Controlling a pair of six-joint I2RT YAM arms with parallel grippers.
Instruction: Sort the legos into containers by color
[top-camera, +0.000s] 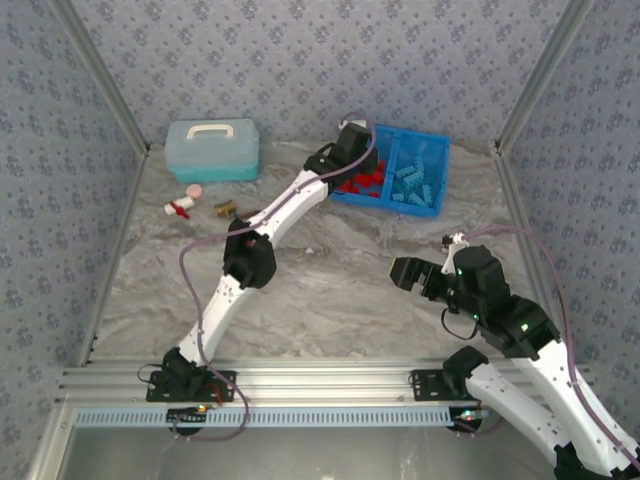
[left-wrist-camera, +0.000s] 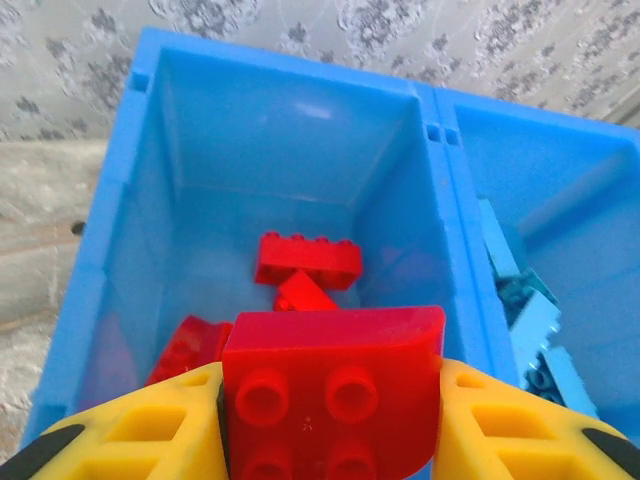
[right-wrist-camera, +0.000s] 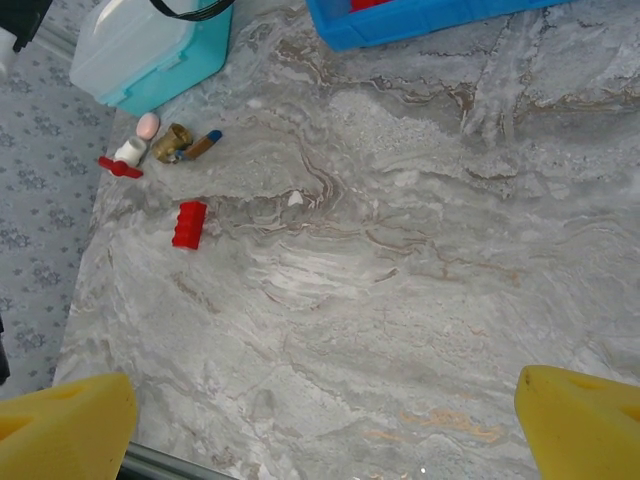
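Observation:
My left gripper (top-camera: 352, 142) hangs over the left compartment of the bright blue tray (top-camera: 441, 142) and is shut on a red lego (left-wrist-camera: 330, 385) with a rounded edge. Its yellow fingers (left-wrist-camera: 130, 435) press the brick from both sides. Below it, red legos (left-wrist-camera: 307, 260) lie in the left compartment (left-wrist-camera: 150, 200), and light blue legos (left-wrist-camera: 530, 320) fill the right one. One more red lego (right-wrist-camera: 188, 223) lies on the table towards the left. My right gripper (top-camera: 405, 272) hovers open above bare table at the right, nothing between its fingertips (right-wrist-camera: 70, 420).
A pale blue lidded box (top-camera: 212, 150) with a white handle stands at the back left. Small odds and ends (top-camera: 182, 207), brown, white and pink, lie in front of it. The marbled table (right-wrist-camera: 400, 280) stretches between the arms. Patterned walls close in the sides.

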